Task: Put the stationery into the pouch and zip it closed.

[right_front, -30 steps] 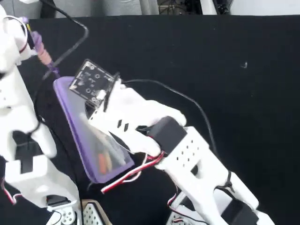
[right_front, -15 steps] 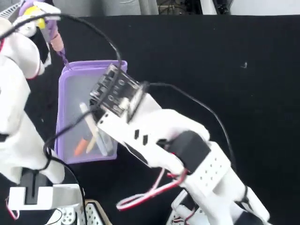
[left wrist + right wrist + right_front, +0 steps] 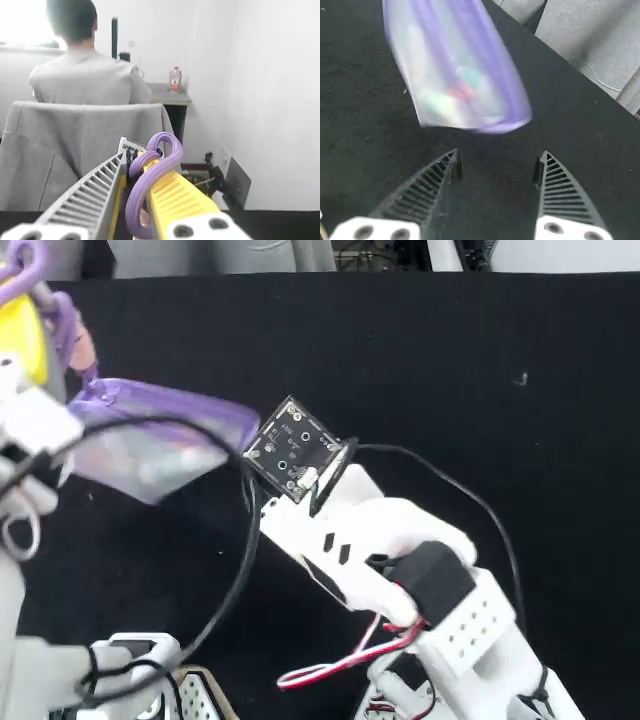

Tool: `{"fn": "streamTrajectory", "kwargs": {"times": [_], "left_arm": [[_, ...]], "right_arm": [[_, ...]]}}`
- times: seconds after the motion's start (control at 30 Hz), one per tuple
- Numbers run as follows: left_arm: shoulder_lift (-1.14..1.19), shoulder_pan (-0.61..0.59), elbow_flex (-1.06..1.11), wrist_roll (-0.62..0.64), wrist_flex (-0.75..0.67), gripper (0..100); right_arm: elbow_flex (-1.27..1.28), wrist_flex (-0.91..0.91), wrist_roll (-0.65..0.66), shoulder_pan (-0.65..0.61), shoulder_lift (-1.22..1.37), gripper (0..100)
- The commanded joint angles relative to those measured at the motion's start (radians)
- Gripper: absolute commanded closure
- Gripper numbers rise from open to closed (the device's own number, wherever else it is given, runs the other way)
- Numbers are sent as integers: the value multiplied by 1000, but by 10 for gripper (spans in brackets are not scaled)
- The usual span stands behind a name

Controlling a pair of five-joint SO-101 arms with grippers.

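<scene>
The left pincer [image 3: 136,165] pinches the purple pull loop [image 3: 165,142], the pouch [image 3: 160,440] hanging from it. The right pincer [image 3: 497,162], spread, faces the pouch.

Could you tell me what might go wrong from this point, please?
The pouch hangs from its purple loop, pinched in the left hand; it could slip and fall. The right hand is open and apart from it, so nothing steadies it, and the stationery might spill if it is unzipped.
</scene>
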Motion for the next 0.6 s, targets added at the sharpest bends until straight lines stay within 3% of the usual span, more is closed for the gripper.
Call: {"fn": "streamTrajectory", "kwargs": {"times": [0.0,0.27,0.57], "left_arm": [[-51,81,-45,-2,-11,971],[-43,127,-45,-2,61,971],[120,127,-45,6,-80,971]], "right_arm": [[47,-101,-2,18,-15,764],[166,-233,-2,18,-22,765],[-50,6,0,109,-24,765]]}}
